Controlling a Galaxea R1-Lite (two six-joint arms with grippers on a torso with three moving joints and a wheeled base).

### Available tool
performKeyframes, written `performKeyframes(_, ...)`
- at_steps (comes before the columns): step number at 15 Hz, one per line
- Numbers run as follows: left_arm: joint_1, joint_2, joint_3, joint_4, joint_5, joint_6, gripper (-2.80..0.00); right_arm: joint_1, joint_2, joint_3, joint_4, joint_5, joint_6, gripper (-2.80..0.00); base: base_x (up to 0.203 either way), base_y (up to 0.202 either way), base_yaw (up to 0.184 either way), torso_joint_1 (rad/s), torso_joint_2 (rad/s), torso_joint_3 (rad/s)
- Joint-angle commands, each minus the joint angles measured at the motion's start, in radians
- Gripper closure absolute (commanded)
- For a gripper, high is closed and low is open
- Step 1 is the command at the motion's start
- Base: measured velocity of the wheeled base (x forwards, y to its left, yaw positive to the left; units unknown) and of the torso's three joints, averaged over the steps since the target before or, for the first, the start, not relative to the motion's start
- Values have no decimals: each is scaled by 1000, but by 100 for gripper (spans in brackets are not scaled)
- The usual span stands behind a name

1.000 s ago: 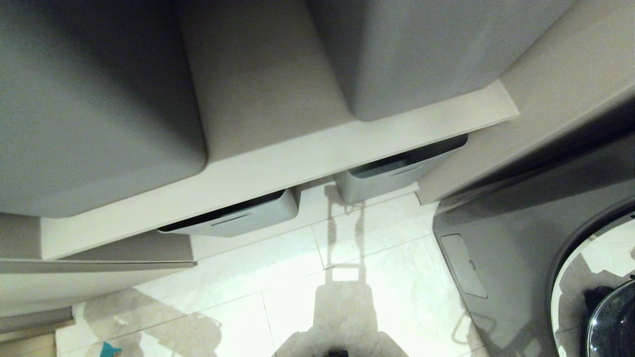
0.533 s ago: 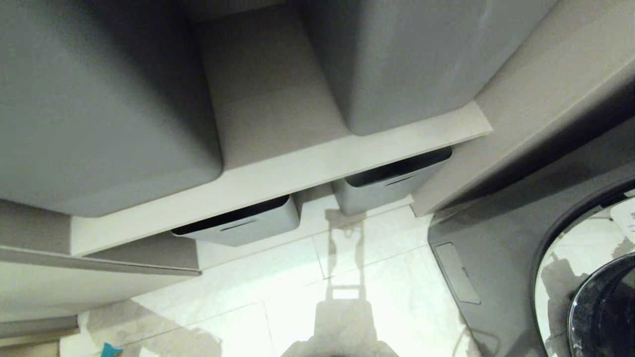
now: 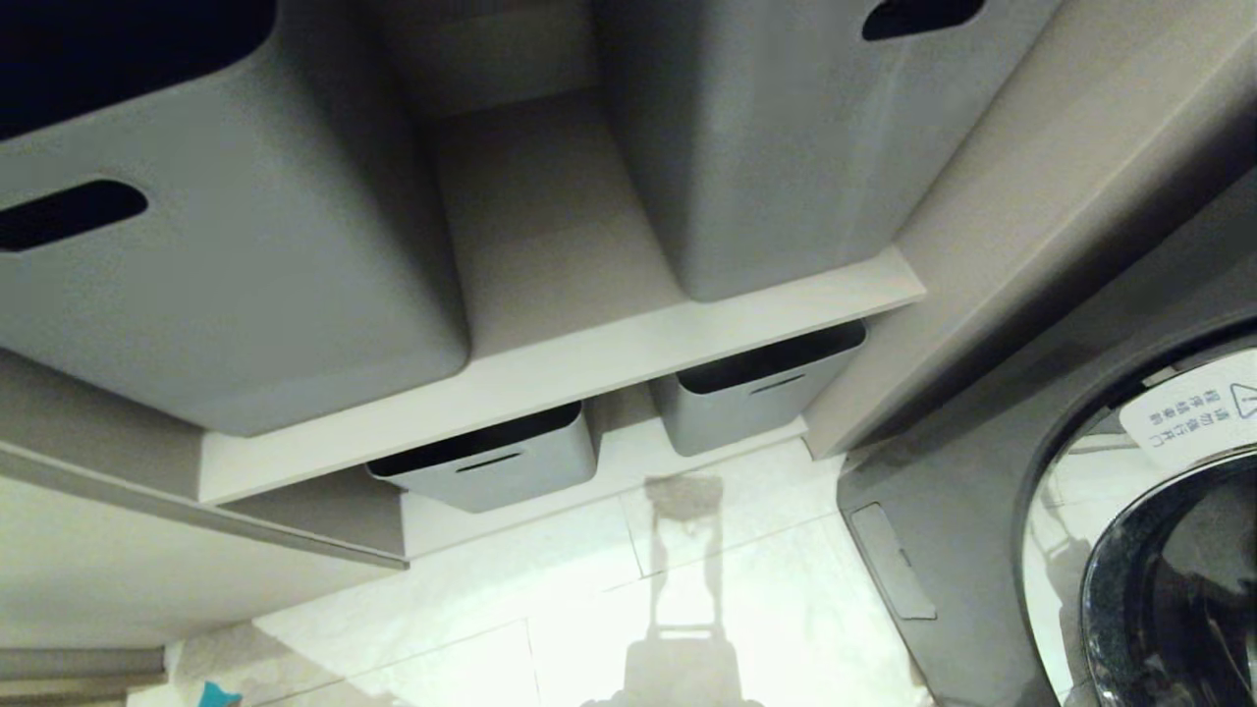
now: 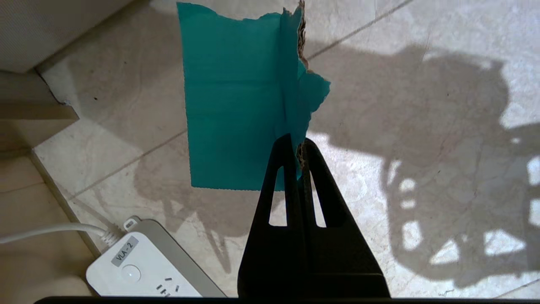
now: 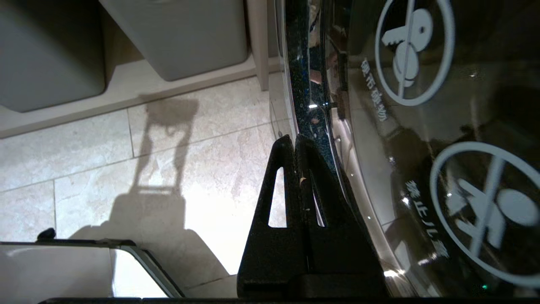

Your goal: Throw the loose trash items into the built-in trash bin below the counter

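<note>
My left tool (image 4: pixel 298 145) is pinching the teal wrapper (image 4: pixel 236 105) by one torn edge, the right tool (image 5: pixel 297 143) is hanging closed and empty, and I am risking the wrapper slipping to the floor (image 4: pixel 422 139).

Torn teal cardboard wrapper piece (image 4: pixel 236 101): matt face, rough brown fibrous edge along the tear, pinched in the matt black plastic fingers (image 4: pixel 291 169) of the left gripper (image 4: pixel 298 145). Pale marble-look floor tiles (image 4: pixel 422 126) smooth with a soft sheen; white power strip (image 4: pixel 143 274) glossy plastic. Grey storage boxes with slot handles (image 3: pixel 766 137) matt smooth plastic on a matt beige shelf board (image 3: pixel 560 363); round washing machine door (image 5: pixel 422 126) glossy dark glass with a shiny speckled rim.
</note>
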Motion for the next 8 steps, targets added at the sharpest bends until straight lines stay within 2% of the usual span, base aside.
performKeyframes(1,1,3,0,-8,-6,6,0,0,-2,0,-1,0,-1,0,0,0,0,5,4,212)
performKeyframes(8,6,3,3,-8,-6,6,0,0,-2,0,-1,0,-1,0,0,0,0,2,3,202)
